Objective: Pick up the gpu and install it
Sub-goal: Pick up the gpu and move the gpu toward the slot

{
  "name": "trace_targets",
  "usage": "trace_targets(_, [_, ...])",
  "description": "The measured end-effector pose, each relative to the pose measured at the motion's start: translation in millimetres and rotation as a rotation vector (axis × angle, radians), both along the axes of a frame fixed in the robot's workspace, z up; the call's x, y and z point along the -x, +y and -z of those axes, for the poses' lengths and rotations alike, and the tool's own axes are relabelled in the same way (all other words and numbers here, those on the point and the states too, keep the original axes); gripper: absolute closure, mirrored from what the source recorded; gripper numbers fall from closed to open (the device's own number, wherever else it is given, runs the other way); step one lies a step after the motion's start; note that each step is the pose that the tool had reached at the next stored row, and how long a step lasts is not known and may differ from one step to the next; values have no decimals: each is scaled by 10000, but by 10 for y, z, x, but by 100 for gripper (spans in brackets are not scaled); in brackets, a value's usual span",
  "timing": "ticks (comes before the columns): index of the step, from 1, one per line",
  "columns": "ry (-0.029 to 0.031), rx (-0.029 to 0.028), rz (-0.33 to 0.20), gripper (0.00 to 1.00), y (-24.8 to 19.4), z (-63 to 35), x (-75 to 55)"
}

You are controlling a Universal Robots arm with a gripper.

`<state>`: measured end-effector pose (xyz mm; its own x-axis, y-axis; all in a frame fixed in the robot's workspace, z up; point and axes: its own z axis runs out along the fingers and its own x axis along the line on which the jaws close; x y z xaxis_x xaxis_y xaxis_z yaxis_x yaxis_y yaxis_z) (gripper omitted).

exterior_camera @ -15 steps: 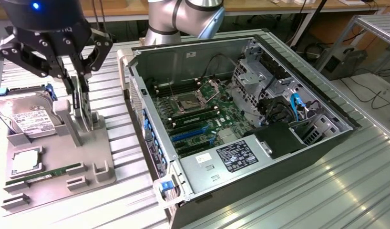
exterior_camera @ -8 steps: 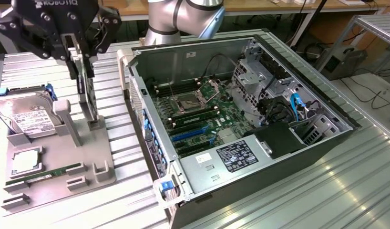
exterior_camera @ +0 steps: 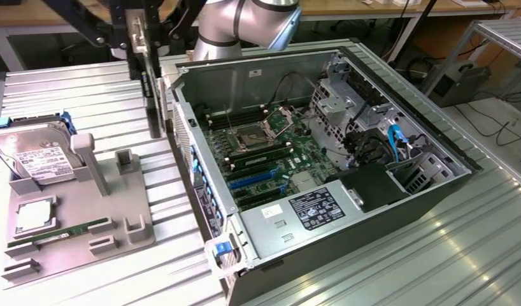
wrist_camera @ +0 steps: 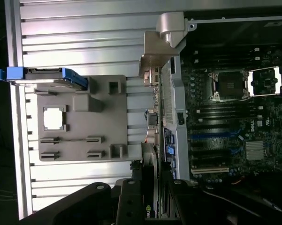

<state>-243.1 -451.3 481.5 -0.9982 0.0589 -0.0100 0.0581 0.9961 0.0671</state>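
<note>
The gpu (exterior_camera: 151, 89) hangs edge-on in the air, a thin dark card just outside the open computer case's (exterior_camera: 182, 121) wall on the exterior view's left. My gripper (exterior_camera: 135, 35) is shut on its upper end. In the wrist view the black fingers (wrist_camera: 126, 201) clamp the card (wrist_camera: 152, 154), and its silver end bracket (wrist_camera: 165, 33) is up at the fingers. The motherboard (exterior_camera: 260, 150) lies exposed inside the case, with blue expansion slots (exterior_camera: 253, 180) (wrist_camera: 211, 136) below the processor socket (wrist_camera: 227, 84). The card is above and beside the case, touching nothing else.
A grey fixture tray (exterior_camera: 82, 210) lies on the ribbed metal table at the exterior view's left. It carries a silver hard drive (exterior_camera: 35, 156), a processor chip (exterior_camera: 35, 217) and a green memory stick (exterior_camera: 61, 233). Cables and a drive cage (exterior_camera: 354, 108) crowd the case's far side.
</note>
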Motion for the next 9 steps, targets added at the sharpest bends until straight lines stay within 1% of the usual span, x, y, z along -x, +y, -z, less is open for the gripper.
trace_targets(3, [57, -22, -1, 74, -15, -25, -138])
trace_targets(9, [181, -59, 0, 74, -37, -41, -425])
